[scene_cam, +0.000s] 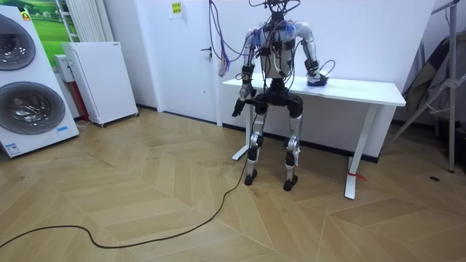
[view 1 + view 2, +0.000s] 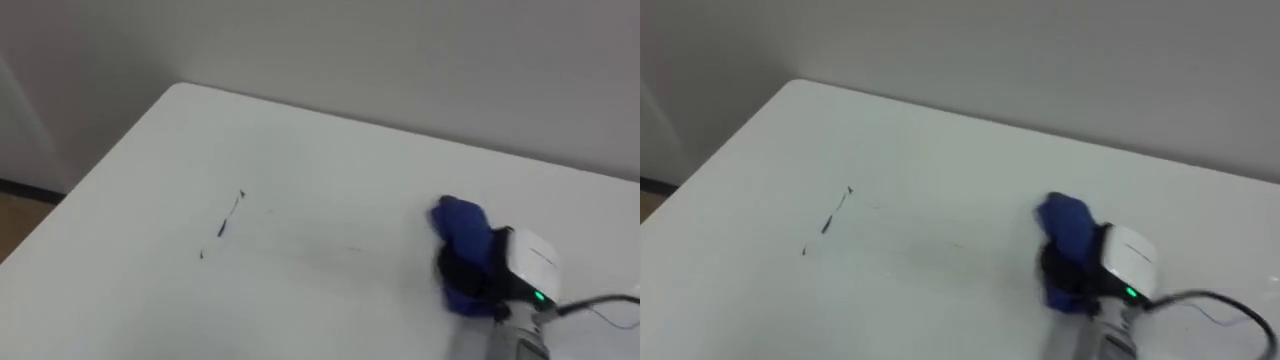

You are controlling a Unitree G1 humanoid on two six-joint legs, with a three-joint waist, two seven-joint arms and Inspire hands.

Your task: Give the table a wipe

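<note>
Blue cloth (image 2: 458,225) bunched at lower right over right hand (image 2: 468,277), which grips it; dark pen streaks (image 2: 228,222) centre-left on white table (image 2: 300,150).

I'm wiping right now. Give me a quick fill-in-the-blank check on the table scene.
1. The right hand grips a ___ cloth.
2. The dark mark lies to the cloth's ___.
3. The cloth rests on a ___ table.
4. The left hand hangs ___ the tabletop.
Missing words: blue, left, white, below.
</note>
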